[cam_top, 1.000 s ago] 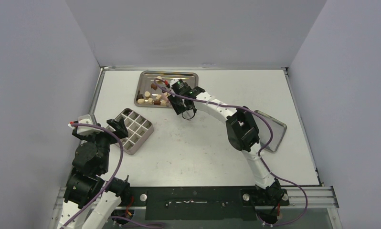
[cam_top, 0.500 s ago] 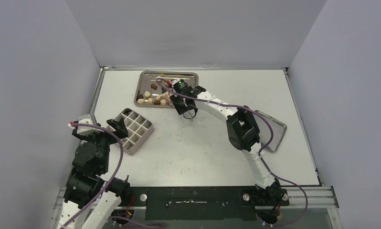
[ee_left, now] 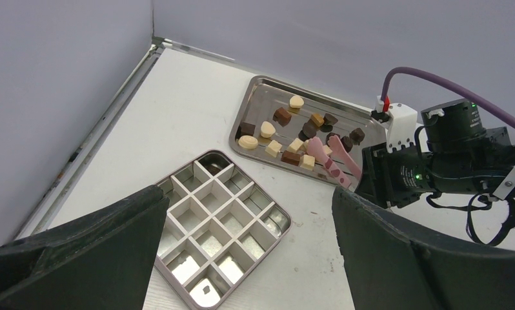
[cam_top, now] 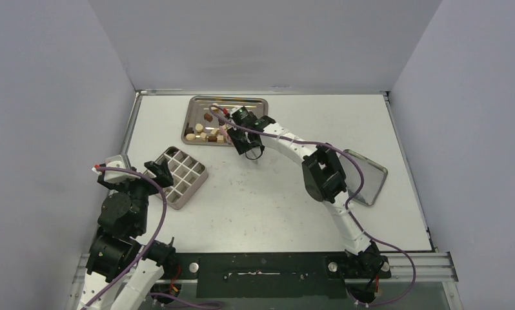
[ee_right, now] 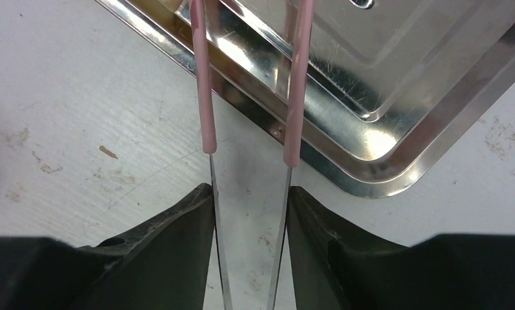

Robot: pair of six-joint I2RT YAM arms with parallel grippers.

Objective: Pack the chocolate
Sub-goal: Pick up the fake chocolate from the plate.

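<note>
The chocolate (ee_left: 267, 129) lies in the tray (ee_left: 266, 97) at the far side of the surface (cam_top: 274, 194), left of centre. The right tool (ee_right: 250, 197) pinches the pink tongs (ee_left: 329, 158) by their metal handles, just right of the heap. The tong tips reach among the right-hand chunks; I cannot tell if they hold one. The left tool (cam_top: 159, 172) is spread wide at the near left, beside the box (cam_top: 183, 173) of compartments, well apart from the chocolate.

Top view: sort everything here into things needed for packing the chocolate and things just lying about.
Needed: chocolate, tray, tongs, divided box, right gripper holding the tongs.
Lying about: metal lid on the right, open left gripper.
</note>
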